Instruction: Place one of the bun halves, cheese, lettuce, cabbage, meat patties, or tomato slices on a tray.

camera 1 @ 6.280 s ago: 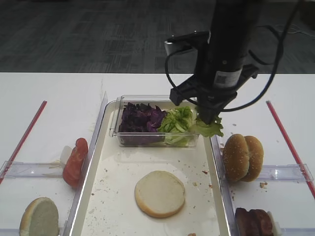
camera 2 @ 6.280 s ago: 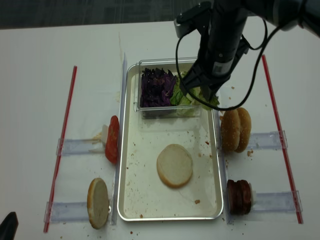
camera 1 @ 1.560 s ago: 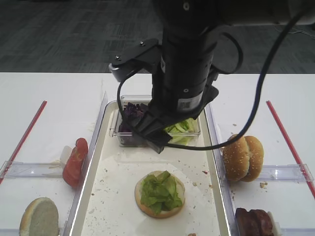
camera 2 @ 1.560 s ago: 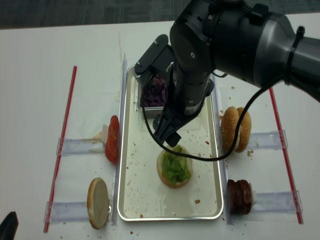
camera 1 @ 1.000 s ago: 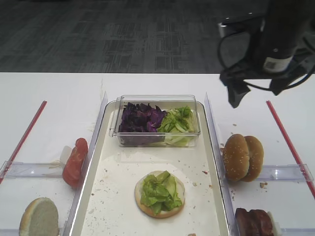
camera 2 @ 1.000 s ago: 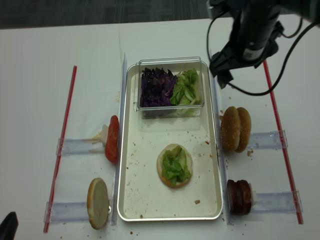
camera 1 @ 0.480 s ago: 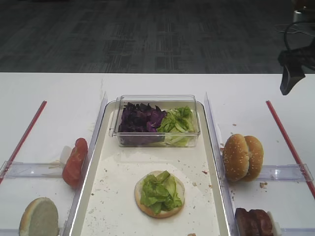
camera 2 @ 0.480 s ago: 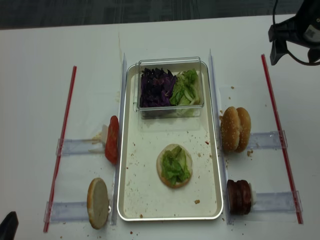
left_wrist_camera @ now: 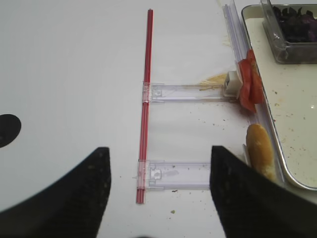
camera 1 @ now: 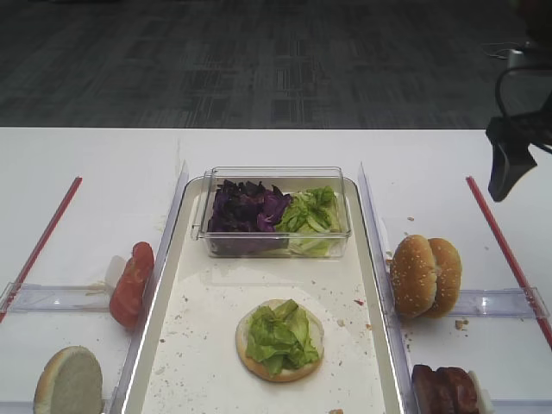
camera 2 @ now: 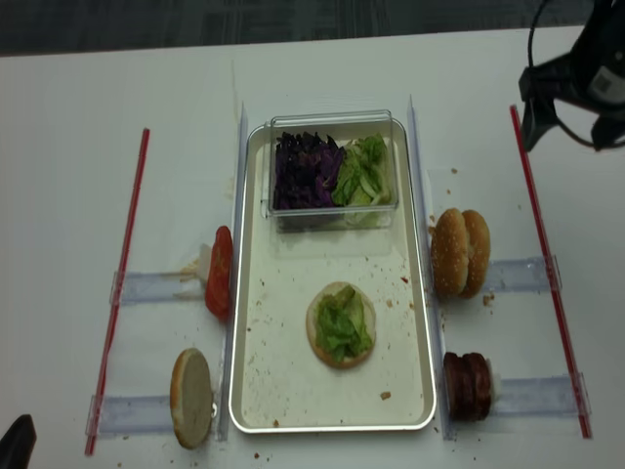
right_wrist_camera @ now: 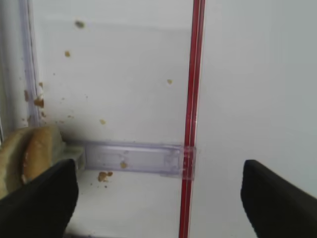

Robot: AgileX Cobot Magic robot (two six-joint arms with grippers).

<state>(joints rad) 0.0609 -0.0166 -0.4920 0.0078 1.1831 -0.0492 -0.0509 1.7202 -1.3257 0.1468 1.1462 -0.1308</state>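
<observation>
The metal tray (camera 1: 380,304) (camera 2: 237,322) holds a bun half (camera 1: 257,365) (camera 2: 316,339) with lettuce (camera 1: 279,333) (camera 2: 344,324) lying on it. A clear box at the tray's far end holds purple cabbage (camera 1: 246,207) (camera 2: 305,169) and more lettuce (camera 1: 310,216). Tomato slices (camera 1: 131,283) (left_wrist_camera: 247,85) stand left of the tray, with a bun half (camera 1: 69,381) (left_wrist_camera: 260,148) nearer. Two bun halves (camera 1: 424,276) (right_wrist_camera: 27,154) and meat patties (camera 1: 444,388) (camera 2: 467,384) stand on the right. My right gripper (right_wrist_camera: 158,203) (camera 1: 507,166) hangs open and empty over the right red strip. My left gripper (left_wrist_camera: 158,196) is open and empty over the table's left side.
Red strips (camera 1: 503,246) (left_wrist_camera: 145,99) run along both sides of the table. Clear plastic rails (right_wrist_camera: 133,157) (left_wrist_camera: 185,91) reach from the strips to the tray's side guards. Crumbs dot the tray floor and the table on the right.
The lettuce once held over the box now lies on the bun half. Within the last few seconds my right arm swung away to the table's right edge. The left gripper has not visibly moved.
</observation>
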